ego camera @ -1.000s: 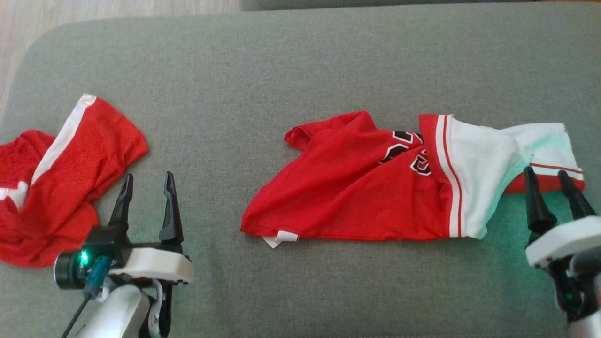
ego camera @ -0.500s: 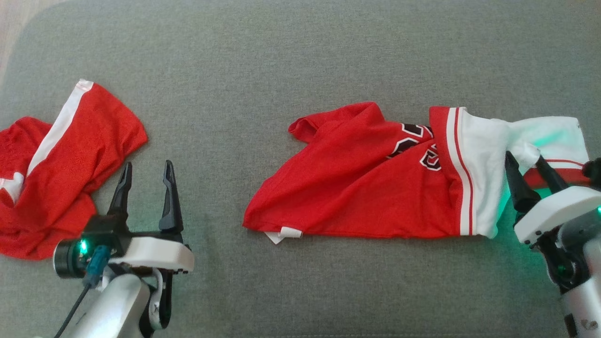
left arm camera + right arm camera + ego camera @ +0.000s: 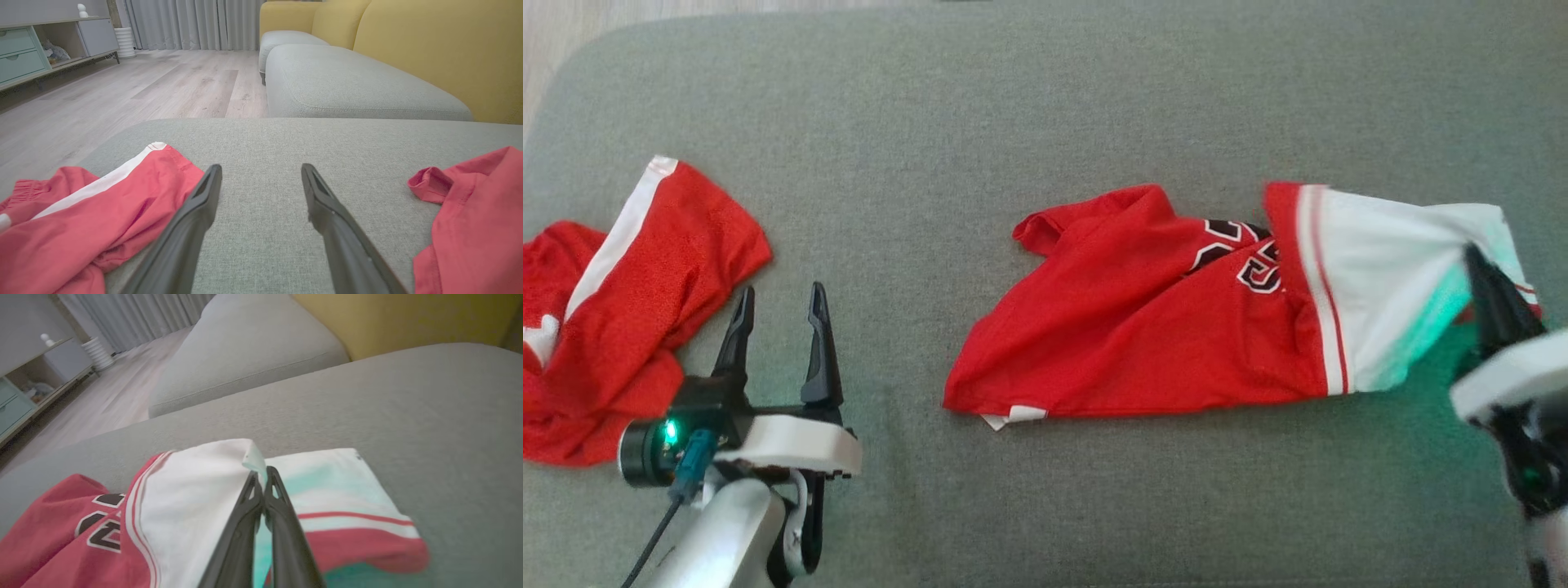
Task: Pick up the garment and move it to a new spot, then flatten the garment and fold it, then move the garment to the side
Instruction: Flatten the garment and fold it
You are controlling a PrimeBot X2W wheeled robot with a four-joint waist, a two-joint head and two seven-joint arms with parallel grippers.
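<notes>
Lying crumpled on the grey cushion (image 3: 1045, 98), the garment (image 3: 1160, 327) stretches from the middle of the head view out toward 3 o'clock. Its red body, with part of a black number showing, is on the inner side and its white panel on the outer. At that white end the right gripper (image 3: 263, 475) has its two fingers pressed together on a small raised peak of cloth, so it looks to have a pinch on the garment. Most of the fabric rests on the cushion, creased and doubled over.

By my reading the task has barely begun. The grasp for the pick-up is made, but the lift, the carry to a new spot, the flattening, the folding and the final move aside are all left to do.

At 8 o'clock in the head view the left gripper (image 3: 780, 290) hovers over bare cushion with its fingers spread wide, holding nothing. Just beyond it, at 9 o'clock, lies a second red piece (image 3: 629, 302) with a white stripe, bunched and untouched.
</notes>
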